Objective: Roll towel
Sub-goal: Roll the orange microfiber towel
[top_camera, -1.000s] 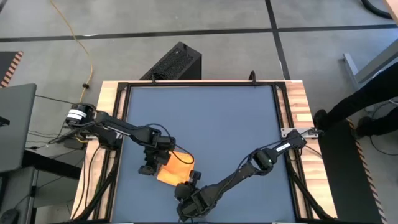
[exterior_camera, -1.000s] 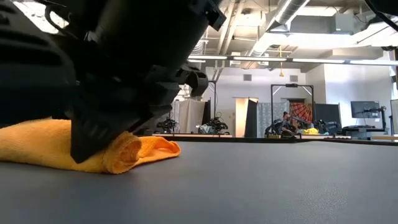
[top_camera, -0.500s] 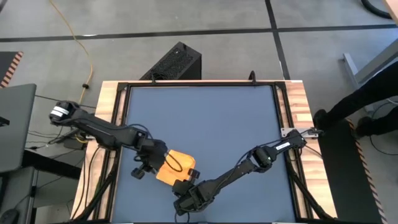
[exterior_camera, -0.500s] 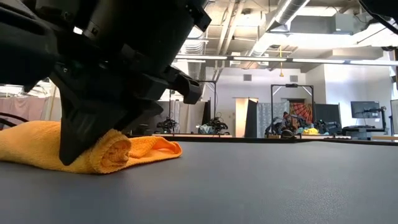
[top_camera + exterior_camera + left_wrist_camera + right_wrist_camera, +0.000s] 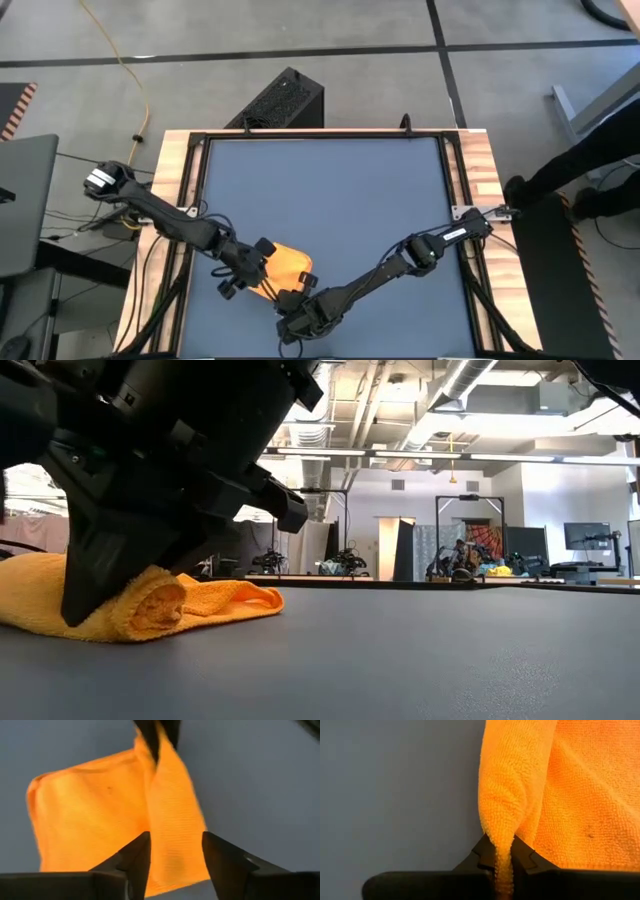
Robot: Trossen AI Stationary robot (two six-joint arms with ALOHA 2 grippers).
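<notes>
Our left gripper (image 5: 175,852) holds its fingers wide astride the towel (image 5: 281,268), raised above the tabletop (image 5: 330,190). Our right gripper (image 5: 503,854) pinches the towel's raised edge tightly, to curl it over.

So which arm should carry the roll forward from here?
Probably the right. Its end effector is shut on the towel, pinching the curled edge. The left end effector is open over the towel, gripping nothing.
</notes>
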